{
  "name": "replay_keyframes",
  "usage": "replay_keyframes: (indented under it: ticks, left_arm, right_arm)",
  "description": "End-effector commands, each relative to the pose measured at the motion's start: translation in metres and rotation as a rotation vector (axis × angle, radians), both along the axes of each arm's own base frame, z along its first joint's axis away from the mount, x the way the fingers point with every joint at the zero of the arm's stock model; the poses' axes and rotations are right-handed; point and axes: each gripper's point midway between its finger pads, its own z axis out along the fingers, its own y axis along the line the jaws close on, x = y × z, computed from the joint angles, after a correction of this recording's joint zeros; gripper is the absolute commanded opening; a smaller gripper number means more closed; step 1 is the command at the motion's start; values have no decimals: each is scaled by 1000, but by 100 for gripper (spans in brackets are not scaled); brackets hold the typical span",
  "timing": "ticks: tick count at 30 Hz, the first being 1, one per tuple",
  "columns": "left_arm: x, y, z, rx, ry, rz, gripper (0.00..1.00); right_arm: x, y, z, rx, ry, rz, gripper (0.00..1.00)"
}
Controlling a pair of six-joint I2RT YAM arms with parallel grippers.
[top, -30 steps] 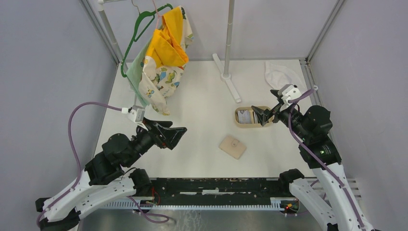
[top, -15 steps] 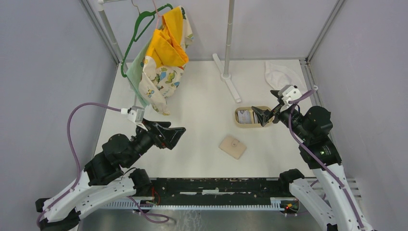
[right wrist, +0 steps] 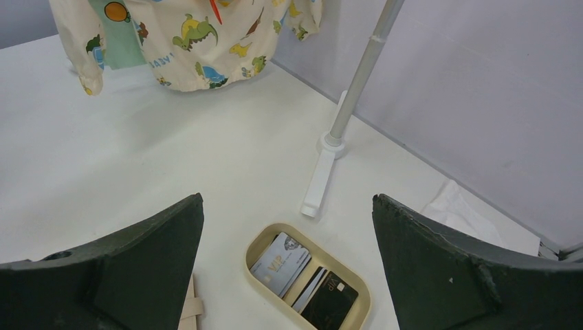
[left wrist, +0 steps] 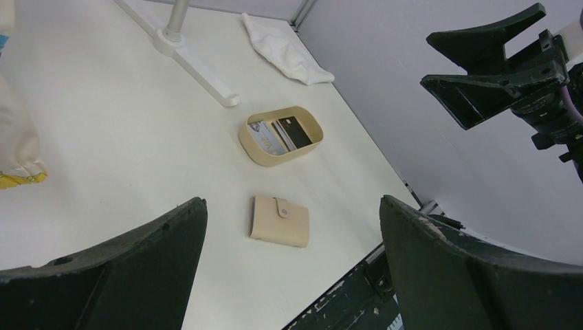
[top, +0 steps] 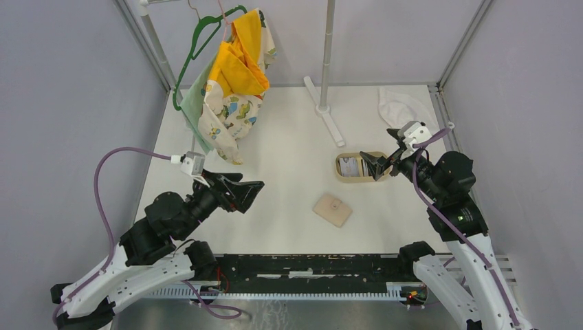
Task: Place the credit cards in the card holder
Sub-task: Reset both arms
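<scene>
Clothes [top: 234, 82] hang from a green hanger [top: 183, 69], back left. A white cloth [top: 402, 106] lies back right, beyond a tan tray [left wrist: 265, 158].

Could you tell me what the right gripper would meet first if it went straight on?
Most likely the hanging clothes, as it would pass above the oval tray holding the credit cards, which sits framed between the fingers of the open right gripper; depth is uncertain.

Seen from above, the right pincer [top: 369, 166] covers the right half of the tray [top: 339, 167]. Only pale cards [top: 349, 166] show there, and their print is too small to read. In the right wrist view the wallet [right wrist: 192, 307] is a mere sliver, cut off by the bottom edge and by the pincer's own finger. The hanging shirt [right wrist: 185, 41] runs off the top edge.
</scene>
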Motion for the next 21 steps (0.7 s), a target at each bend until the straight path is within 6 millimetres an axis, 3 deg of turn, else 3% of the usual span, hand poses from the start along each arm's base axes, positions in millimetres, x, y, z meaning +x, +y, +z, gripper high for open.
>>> replay_keyframes:
  ticks: [1,21]
  left_arm:
    - [2,3,5,7,-40,12,100]
    - [2,2,1,9,-32,10,100]
  right_arm:
    - [1,0,12,20,-52,0,98]
    - [1,0,12,22,-51,1,98]
